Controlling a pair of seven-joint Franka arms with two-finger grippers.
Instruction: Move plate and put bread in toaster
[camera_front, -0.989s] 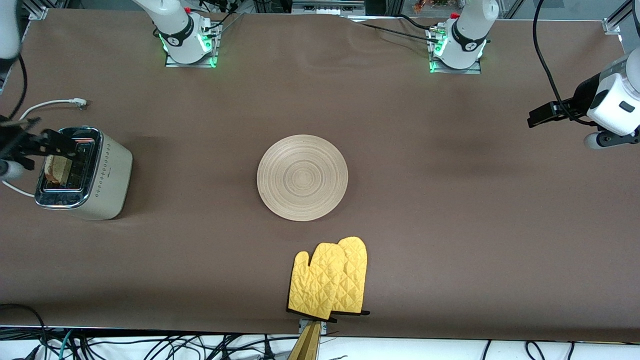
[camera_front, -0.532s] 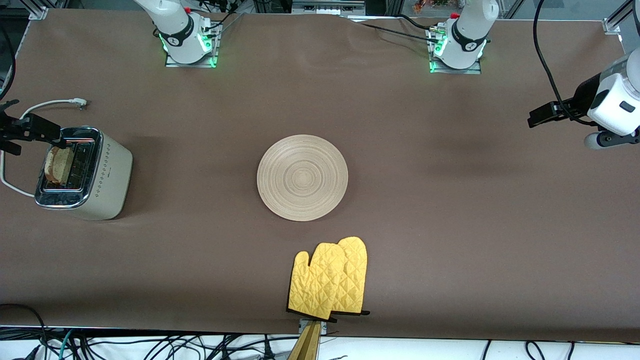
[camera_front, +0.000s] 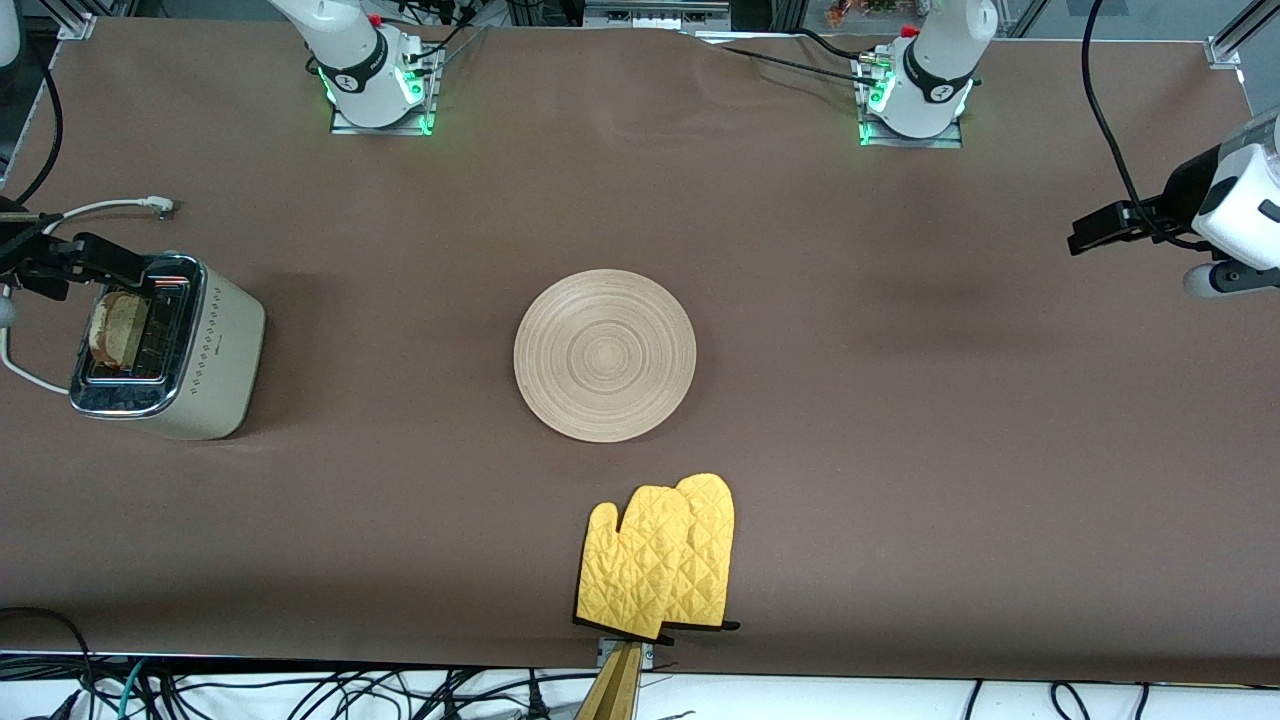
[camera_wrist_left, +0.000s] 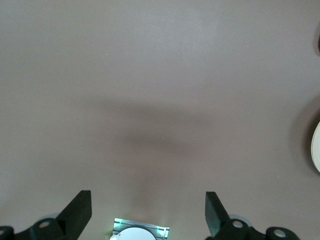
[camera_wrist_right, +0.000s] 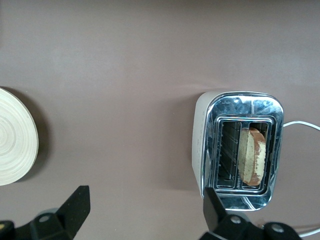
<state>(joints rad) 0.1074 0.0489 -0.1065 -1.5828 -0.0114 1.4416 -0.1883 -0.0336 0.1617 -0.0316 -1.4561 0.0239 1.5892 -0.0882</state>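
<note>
The cream-white toaster (camera_front: 175, 345) stands at the right arm's end of the table. The bread (camera_front: 113, 326) stands in its slot away from the plate, top edge showing; it also shows in the right wrist view (camera_wrist_right: 251, 156) in the toaster (camera_wrist_right: 202, 145). The wooden plate (camera_front: 604, 355) lies bare at the table's middle, and its edge shows in the right wrist view (camera_wrist_right: 15, 145). My right gripper (camera_front: 90, 258) is open and empty, up over the toaster's end nearest the robots (camera_wrist_right: 145, 200). My left gripper (camera_front: 1100, 228) is open and empty, held over bare cloth at the left arm's end (camera_wrist_left: 147, 202).
A pair of yellow oven mitts (camera_front: 660, 560) lies near the table edge nearest the front camera, nearer than the plate. The toaster's white cord (camera_front: 100, 207) runs on the cloth beside the toaster. Brown cloth covers the table. The plate's rim shows in the left wrist view (camera_wrist_left: 316, 147).
My right gripper has shifted slightly sideways; the bread stays in the toaster. My left gripper has drifted slightly toward its table end.
</note>
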